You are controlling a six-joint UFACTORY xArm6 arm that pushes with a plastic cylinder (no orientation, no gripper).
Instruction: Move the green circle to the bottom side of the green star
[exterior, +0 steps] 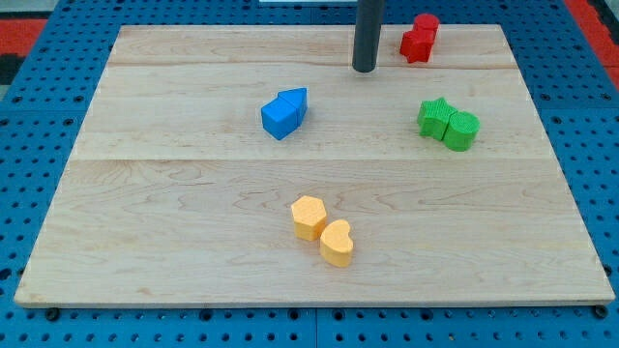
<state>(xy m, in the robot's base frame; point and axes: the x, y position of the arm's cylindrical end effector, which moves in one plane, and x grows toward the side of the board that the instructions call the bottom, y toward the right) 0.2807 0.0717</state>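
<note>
My tip point(364, 70) bare, touching nothing, near board's point(193, 242) top edge, just left of red blocks point(419, 39). Green circle point(461, 130) touches green star point(436, 117) on its lower right, apparently. Blue pair point(284, 113) mid-left; yellow pair point(322, 229) toward the bottom.

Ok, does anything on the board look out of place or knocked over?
Nothing stands out. The blocks sit flat in tidy pairs: two red blocks, two blue blocks, green star touching the green circle, and two yellow blocks. My tip touches none.
</note>
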